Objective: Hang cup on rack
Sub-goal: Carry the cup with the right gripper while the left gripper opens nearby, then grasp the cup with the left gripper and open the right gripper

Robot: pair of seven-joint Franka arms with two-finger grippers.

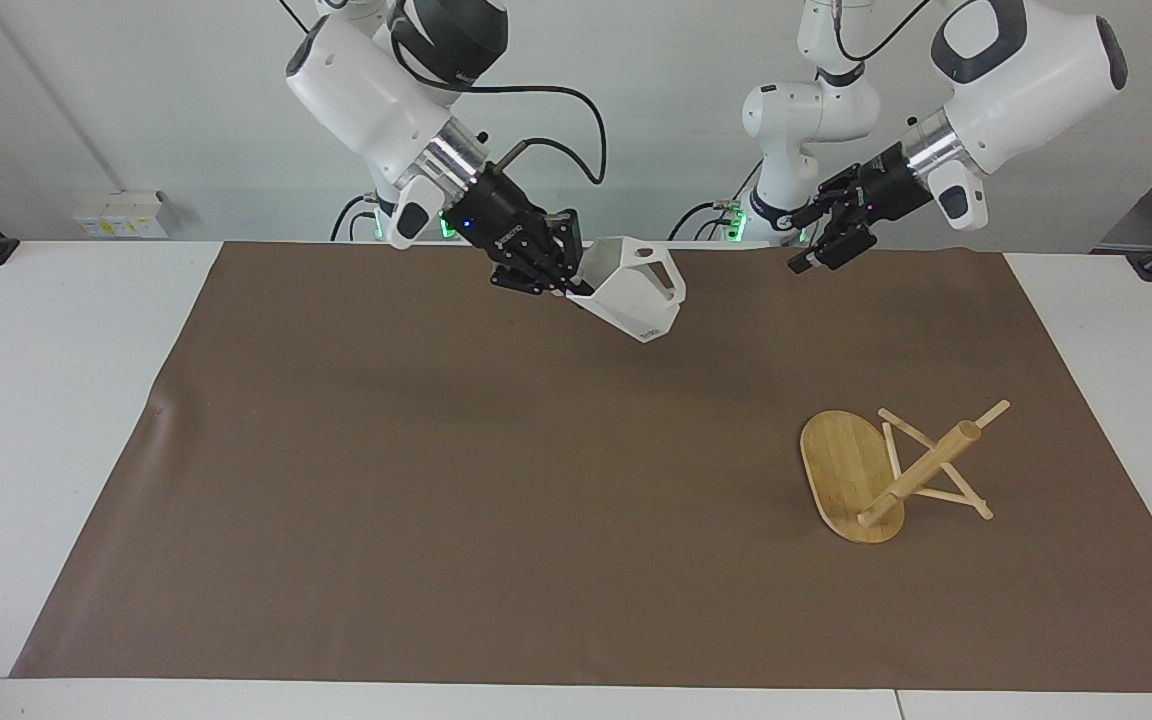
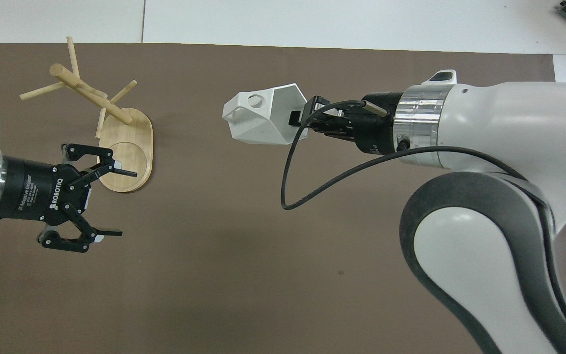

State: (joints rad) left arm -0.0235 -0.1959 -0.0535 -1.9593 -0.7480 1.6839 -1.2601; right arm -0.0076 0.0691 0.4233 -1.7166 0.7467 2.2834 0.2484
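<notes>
Overhead view: right gripper (image 2: 298,118) clamps cup (image 2: 262,117) aloft, seemingly level.

Cup (image 2: 263,118) in right end effector (image 2: 298,118)

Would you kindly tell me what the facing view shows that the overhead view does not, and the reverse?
Only the facing view shows both arm bases and the cup held clear above the mat. Only the overhead view shows the left end effector open, partly over the rack's base. Both show the right end effector gripping the cup's rim, and the rack standing upright on its base, toward the left arm's end.
</notes>
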